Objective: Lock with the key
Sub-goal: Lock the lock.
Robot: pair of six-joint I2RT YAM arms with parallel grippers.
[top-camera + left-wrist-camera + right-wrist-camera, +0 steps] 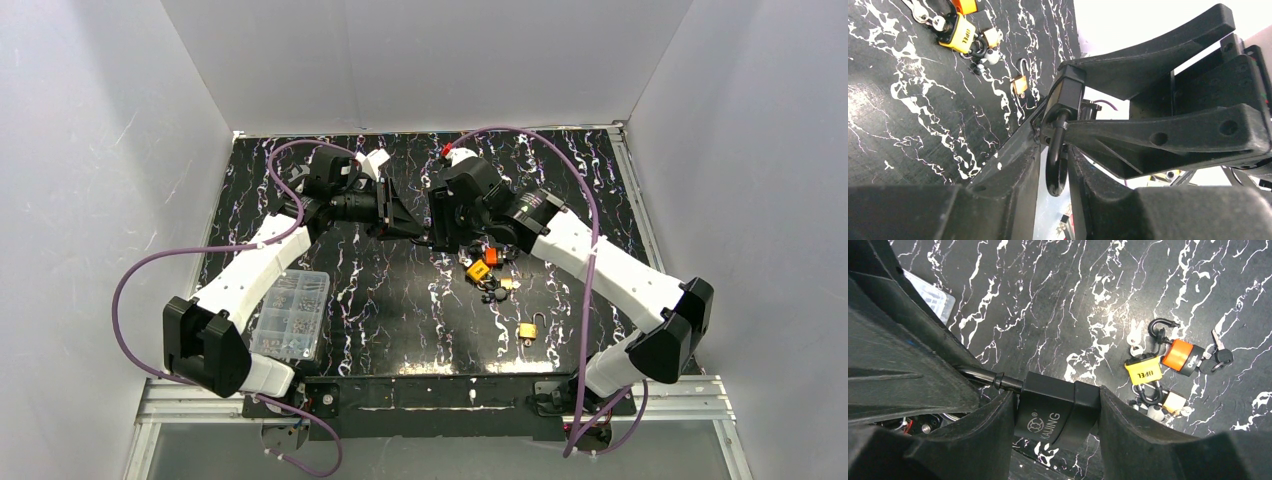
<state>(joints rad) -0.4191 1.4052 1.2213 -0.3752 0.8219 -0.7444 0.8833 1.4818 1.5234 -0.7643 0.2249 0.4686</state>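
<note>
- Black lock (pixel 1058 415): off the table (pixel 400 300), held in the air between the two hands. In the top view this is at 12 o'clock from the table's middle. The body reads "KAIJING". Its keyhole is hidden.
- Right hand (pixel 1055 395): closed on the black lock's body, one finger on each flat side.
- Left hand (pixel 1055 160): closed on the shackle (pixel 1055 175), which is pinched between its fingers. In the right wrist view it sits at 9 o'clock of the lock body. I cannot tell whether the shackle is seated or sprung.
- Yellow lock (pixel 1144 369): on the table, at 2 o'clock of the black lock in the right wrist view, lying flat in a small heap.
- Orange lock (pixel 1178 354): same heap, at 2 o'clock of the yellow lock and just beside it.
- Keys (pixel 1220 356): black-headed, at 3 o'clock of the orange lock and touching it.
- Small brass lock (pixel 1173 401): same heap, at 5 o'clock of the yellow lock.
- Brass lock (pixel 527 331): lying alone with its shackle swung open, at 5 o'clock of the heap in the top view.
- Box (pixel 290 312): clear plastic with small parts inside, at 8 o'clock from the table's middle, beside the left arm.
</note>
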